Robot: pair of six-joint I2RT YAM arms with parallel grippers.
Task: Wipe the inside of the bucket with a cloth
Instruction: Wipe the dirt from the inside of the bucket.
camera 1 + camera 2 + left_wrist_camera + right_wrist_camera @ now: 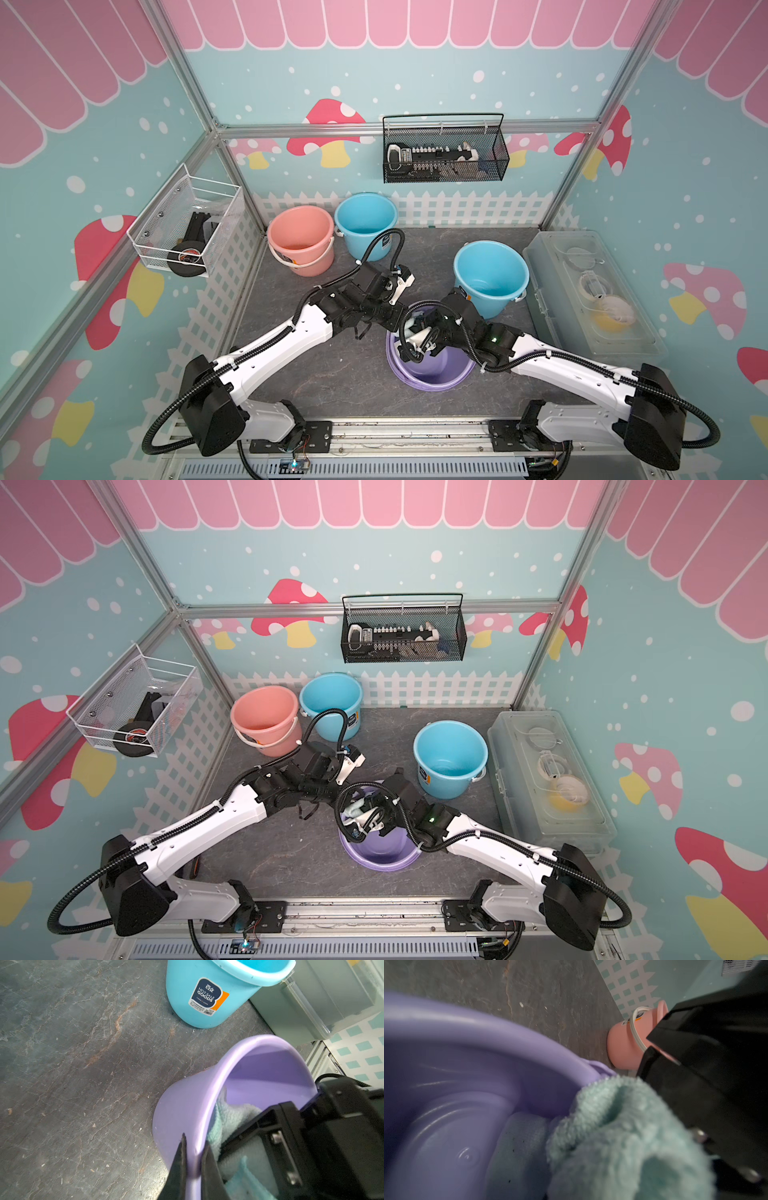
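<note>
Wiping under way, by the look of it: cloth (pixel 623 1136) bunched inside the purple bucket (pixel 432 376), against the wall on the left arm's side, gripped by the closed right gripper (pixel 412 332), fingertips buried in the pile and out of sight. Left gripper (pixel 194 1165) clamped narrow on the rim, one finger outside the wall, one inside. For a good wipe: press the cloth flat to the wall, sweep round it and down onto the floor of the bucket rather than rubbing one patch, and hold the rim firmly against the drag to stop any spin or tip. Tight quarters: both wrists over the same stretch of rim, cables looping close, so little room for a wide sweep without knocking the left fingers. Around: a blue bucket (pixel 490 282) just beside, a clear lidded box (pixel 590 291) past it; a pink bucket (pixel 301 241) and a second blue bucket (pixel 365 224) well apart at the back of the table (pixel 324 374), out of the way.
</note>
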